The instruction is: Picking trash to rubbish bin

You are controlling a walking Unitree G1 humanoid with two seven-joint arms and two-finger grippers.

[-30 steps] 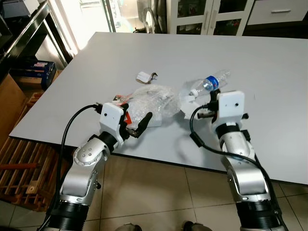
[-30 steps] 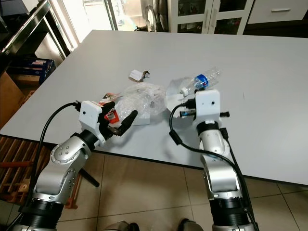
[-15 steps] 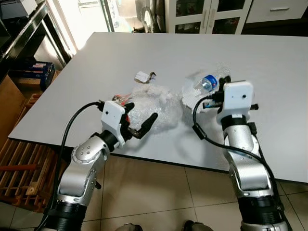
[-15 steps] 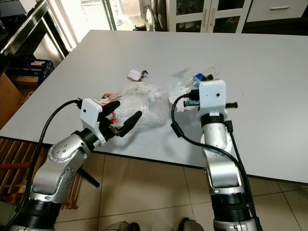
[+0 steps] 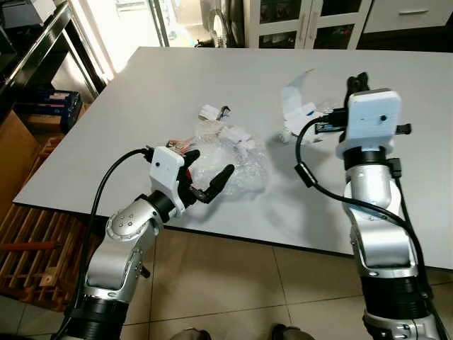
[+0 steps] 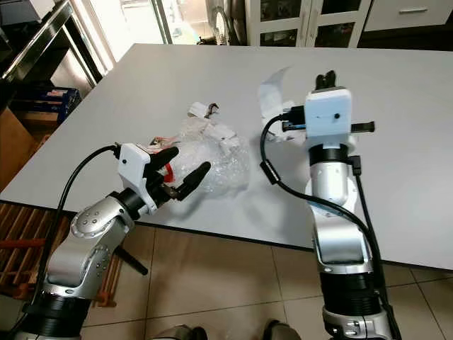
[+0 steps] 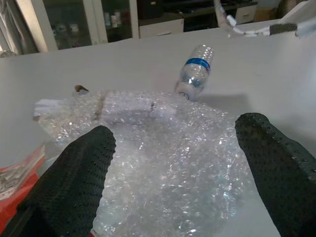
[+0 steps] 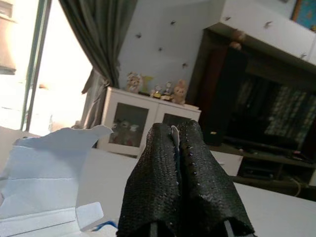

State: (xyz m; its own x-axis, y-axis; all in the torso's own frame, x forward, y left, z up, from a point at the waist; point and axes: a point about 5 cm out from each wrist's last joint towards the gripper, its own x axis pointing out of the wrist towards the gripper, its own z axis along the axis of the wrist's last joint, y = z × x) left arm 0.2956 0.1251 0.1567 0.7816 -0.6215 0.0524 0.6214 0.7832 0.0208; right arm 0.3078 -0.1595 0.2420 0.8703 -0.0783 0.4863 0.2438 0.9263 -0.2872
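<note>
A crumpled sheet of bubble wrap lies near the front edge of the grey table. My left gripper is open, its two fingers spread at the wrap's near side. A red wrapper lies under that gripper. A clear water bottle lies on its side beyond the wrap. My right gripper is raised above the table and shut, with a white paper sheet hanging from it; a thin white edge shows between its fingers. A small white scrap lies farther back.
A wooden pallet and a cardboard box stand on the floor left of the table. White cabinets line the far wall. The table's right half is bare.
My right gripper has risen from the table beside the bottle, lifting the white paper with it. The left gripper has stayed at the bubble wrap, fingers a little wider.
</note>
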